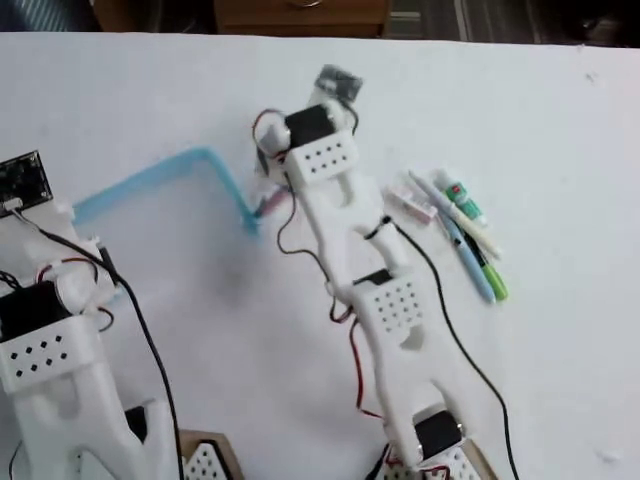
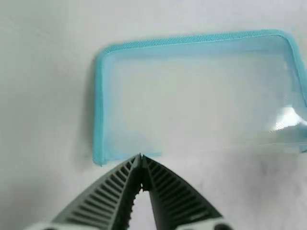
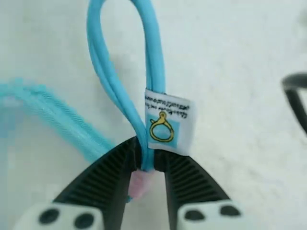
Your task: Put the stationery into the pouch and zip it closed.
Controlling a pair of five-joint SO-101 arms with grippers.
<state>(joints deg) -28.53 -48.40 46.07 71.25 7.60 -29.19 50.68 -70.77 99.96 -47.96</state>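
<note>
A clear pouch [image 1: 150, 175] with blue trim is laid flat on the white desk [image 1: 560, 120], between the desk's middle and its left edge. The stationery [image 1: 455, 225] is gathered in a loose bundle nearer the right edge, well apart from the pouch. A blue pen [image 1: 472, 262] and a green marker [image 1: 492, 275] can be made out there, and a small pale eraser [image 1: 413, 203] is set just beside them.

The right gripper [image 3: 144, 163] is clenched on the blue loop [image 3: 94, 52] at the pouch's corner nearest the desk's middle. The strands are pinched between the black jaws, just below a white label [image 3: 168, 120]. Something pink is caught between the jaws as well; what it is cannot be made out.

The left gripper [image 2: 140, 165] is seen at the pouch's near edge, close to one corner, with its ribbed jaws pressed together at the tips. The tips are placed right against the blue trim. Whether any of the pouch is pinched between them cannot be told, though it may be just touched.
</note>
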